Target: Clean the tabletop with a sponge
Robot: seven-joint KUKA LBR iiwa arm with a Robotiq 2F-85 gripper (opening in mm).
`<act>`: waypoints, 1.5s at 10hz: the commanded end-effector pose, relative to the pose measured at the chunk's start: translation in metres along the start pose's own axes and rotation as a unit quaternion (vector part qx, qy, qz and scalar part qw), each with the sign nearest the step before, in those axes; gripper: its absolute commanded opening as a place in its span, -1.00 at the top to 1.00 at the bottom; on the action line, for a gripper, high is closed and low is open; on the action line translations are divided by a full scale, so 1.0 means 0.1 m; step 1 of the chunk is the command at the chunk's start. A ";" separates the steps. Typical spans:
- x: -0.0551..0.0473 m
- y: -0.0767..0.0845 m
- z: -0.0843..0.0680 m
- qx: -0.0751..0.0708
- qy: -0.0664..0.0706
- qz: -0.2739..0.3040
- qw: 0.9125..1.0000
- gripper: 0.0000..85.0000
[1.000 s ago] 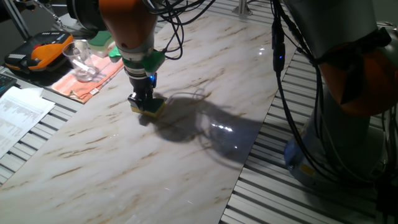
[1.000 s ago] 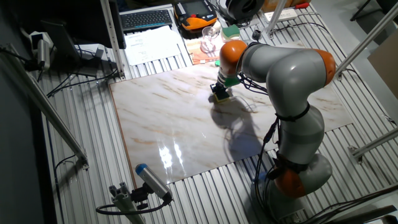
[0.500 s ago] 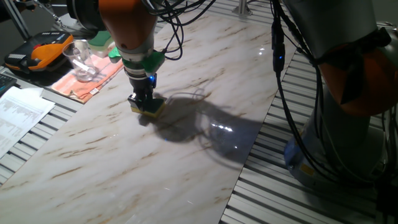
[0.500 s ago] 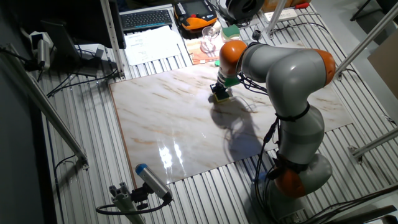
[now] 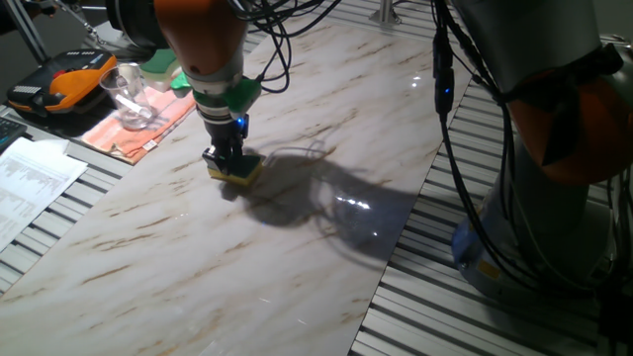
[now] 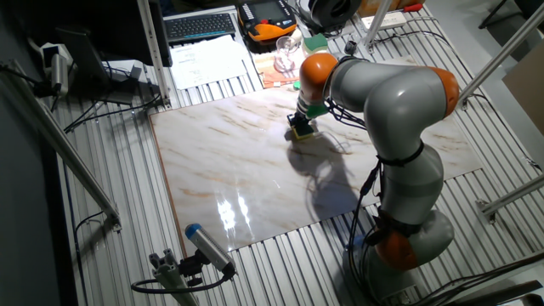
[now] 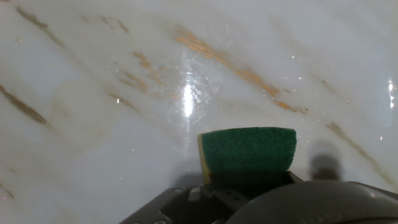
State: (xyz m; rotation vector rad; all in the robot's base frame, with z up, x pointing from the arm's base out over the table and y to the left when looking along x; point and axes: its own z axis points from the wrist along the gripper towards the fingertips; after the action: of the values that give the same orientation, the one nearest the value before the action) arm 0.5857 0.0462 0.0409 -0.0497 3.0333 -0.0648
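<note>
One tool (image 5: 229, 165) clamps the sponge (image 5: 240, 172) on the tabletop (image 5: 297, 257), glass (image 5: 127, 94) and cloth (image 5: 138, 127) nearby.

The tabletop (image 5: 297, 247) is glossy white with thin brown and orange-tan veins running slantwise, seen close across the upper half of the hand view; the sponge (image 7: 247, 149) at lower centre there has a dark green top on a yellow body, a yellow edge showing on its left side; the arm (image 6: 399, 93) is pale grey with orange joints, right of centre in the other fixed view; the surface around the slab (image 6: 110, 221) is grey and slatted; at upper left of one fixed view lies an orange-pink cloth (image 5: 134, 129).
</note>
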 end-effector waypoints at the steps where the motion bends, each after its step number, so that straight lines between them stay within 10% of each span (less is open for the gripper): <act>1: 0.00 0.00 0.00 0.000 0.001 -0.002 1.000 0.60; 2: 0.00 0.00 0.00 0.000 0.002 -0.003 1.000 1.00; 15: 0.01 -0.02 -0.04 0.002 0.006 -0.007 1.000 1.00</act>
State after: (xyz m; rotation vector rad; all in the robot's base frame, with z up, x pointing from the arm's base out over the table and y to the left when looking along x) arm 0.5848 0.0449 0.0449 -0.0690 3.0434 -0.0735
